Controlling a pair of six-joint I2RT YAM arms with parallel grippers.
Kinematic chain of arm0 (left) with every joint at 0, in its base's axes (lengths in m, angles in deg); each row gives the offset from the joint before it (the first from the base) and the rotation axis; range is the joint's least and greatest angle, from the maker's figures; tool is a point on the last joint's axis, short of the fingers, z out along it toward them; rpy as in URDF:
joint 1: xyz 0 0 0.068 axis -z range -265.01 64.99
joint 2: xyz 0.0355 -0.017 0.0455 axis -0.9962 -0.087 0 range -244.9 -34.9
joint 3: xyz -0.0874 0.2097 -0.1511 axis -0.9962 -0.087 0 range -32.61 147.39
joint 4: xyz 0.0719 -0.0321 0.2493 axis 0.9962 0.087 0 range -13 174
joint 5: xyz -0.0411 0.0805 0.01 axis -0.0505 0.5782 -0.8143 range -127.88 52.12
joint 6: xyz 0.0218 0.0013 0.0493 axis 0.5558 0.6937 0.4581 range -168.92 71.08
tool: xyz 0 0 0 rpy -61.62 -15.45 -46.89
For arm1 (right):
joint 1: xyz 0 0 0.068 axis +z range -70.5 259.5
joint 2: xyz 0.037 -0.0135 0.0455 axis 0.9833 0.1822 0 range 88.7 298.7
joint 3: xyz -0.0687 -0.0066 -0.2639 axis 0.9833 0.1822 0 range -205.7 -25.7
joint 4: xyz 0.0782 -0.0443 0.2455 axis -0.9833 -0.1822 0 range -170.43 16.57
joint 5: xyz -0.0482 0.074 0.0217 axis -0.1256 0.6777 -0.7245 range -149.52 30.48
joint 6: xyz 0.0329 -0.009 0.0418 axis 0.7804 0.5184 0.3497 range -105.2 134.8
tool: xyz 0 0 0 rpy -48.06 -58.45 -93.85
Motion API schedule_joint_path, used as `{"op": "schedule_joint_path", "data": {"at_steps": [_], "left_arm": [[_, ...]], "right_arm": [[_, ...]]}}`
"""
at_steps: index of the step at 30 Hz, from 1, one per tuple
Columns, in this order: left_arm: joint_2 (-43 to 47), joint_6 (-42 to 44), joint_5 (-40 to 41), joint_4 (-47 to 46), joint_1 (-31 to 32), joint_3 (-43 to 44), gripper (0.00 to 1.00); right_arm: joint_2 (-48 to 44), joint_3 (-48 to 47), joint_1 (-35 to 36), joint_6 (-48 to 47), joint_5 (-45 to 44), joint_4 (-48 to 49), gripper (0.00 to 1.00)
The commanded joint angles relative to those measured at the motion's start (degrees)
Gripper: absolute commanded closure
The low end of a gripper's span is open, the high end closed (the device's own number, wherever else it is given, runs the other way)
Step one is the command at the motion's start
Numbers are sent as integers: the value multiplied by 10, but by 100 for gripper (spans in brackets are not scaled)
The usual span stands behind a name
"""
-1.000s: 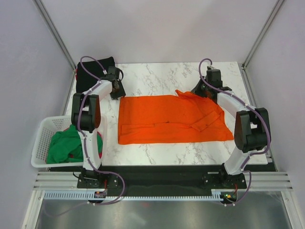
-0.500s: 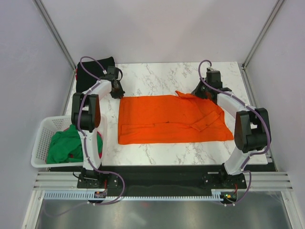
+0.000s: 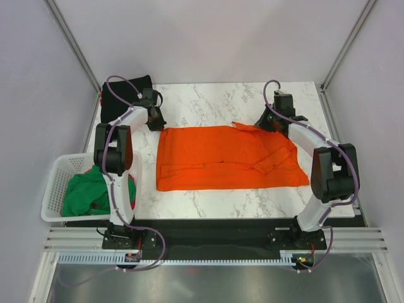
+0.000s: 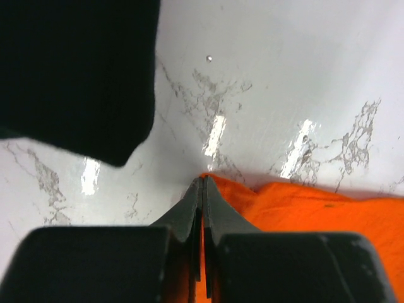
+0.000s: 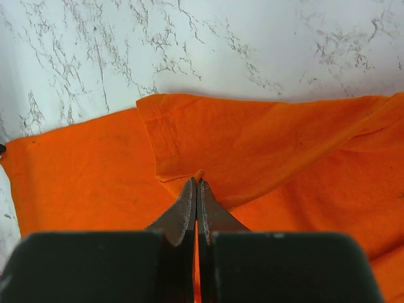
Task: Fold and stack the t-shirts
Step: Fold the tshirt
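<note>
The bright orange t-shirt [image 3: 221, 158] lies spread on the marble table, partly folded lengthwise. My left gripper [image 3: 156, 122] is shut on its far left corner, seen in the left wrist view [image 4: 203, 180] with orange cloth [image 4: 303, 202] between the fingers. My right gripper [image 3: 270, 124] is shut on the shirt's far right part; in the right wrist view [image 5: 197, 183] a small bunch of orange cloth [image 5: 252, 139] is pinched by a sleeve hem. A black shirt [image 3: 126, 88] lies at the far left corner [image 4: 76, 63]. A green shirt [image 3: 85, 192] fills the basket, with a pink-red one [image 3: 132, 185] at its edge.
The white lattice basket [image 3: 53, 183] stands on the table's front left part. Bare marble table [image 3: 214, 98] lies beyond the orange shirt and in front of it. Metal frame posts rise at the back corners.
Both grippers have barely moved and now hold the orange shirt's far edge. The shirt lies much as before.
</note>
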Motion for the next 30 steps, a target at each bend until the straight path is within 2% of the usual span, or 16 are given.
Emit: {"op": "schedule_joint_path", "data": {"at_steps": [1,10,15,24,30], "left_arm": [[59,4,-12,-9,2,-17,98],[181,-12,-7,-26,2,-123,98],[237,-20,-9,-46,2,-197,98],[332,-25,-36,-78,3,-294,98],[387,-23,-39,-92,6,-350,98]], "right_arm": [[-44,-25,-4,-7,15,-13,100],[-144,48,-7,-12,14,-53,100],[-224,109,-16,-15,-17,-83,100],[-370,204,-38,32,-47,-131,100],[-426,250,-63,44,-31,-160,100]]}}
